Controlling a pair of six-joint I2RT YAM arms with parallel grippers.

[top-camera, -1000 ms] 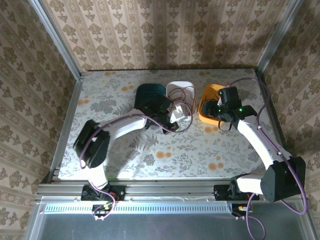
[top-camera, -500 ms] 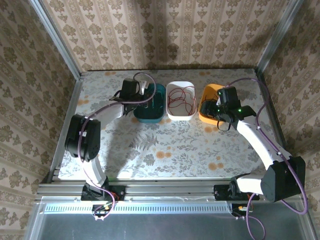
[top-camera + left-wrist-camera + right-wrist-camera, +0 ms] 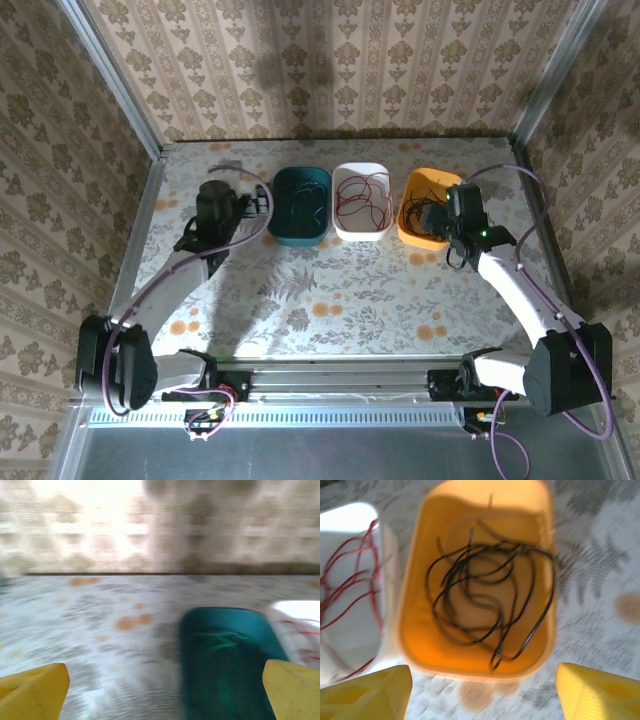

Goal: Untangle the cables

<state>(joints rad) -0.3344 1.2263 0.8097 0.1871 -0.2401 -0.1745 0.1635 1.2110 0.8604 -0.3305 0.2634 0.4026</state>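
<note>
The cables lie sorted in three trays. A green cable (image 3: 300,205) (image 3: 222,641) is coiled in the teal tray (image 3: 322,180) (image 3: 200,680). A red cable (image 3: 362,195) (image 3: 350,580) loops in the white tray (image 3: 345,228) (image 3: 340,630). A black cable (image 3: 490,595) curls in the orange tray (image 3: 412,185) (image 3: 420,645). My left gripper (image 3: 260,202) (image 3: 165,695) stands open just left of the teal tray, nothing between its yellow fingers (image 3: 35,692). My right gripper (image 3: 428,218) (image 3: 485,690) hovers open at the orange tray's near side, holding nothing.
The trays stand side by side at the back of the floral table (image 3: 330,290). A patterned wall closes the back, and metal rails (image 3: 130,250) run along the left and right edges. The left wrist view is blurred by motion.
My left arm has swung left from the white tray, past the teal tray, to its left side, and its jaws have opened wide. The right gripper has shifted slightly and opened a little more.
</note>
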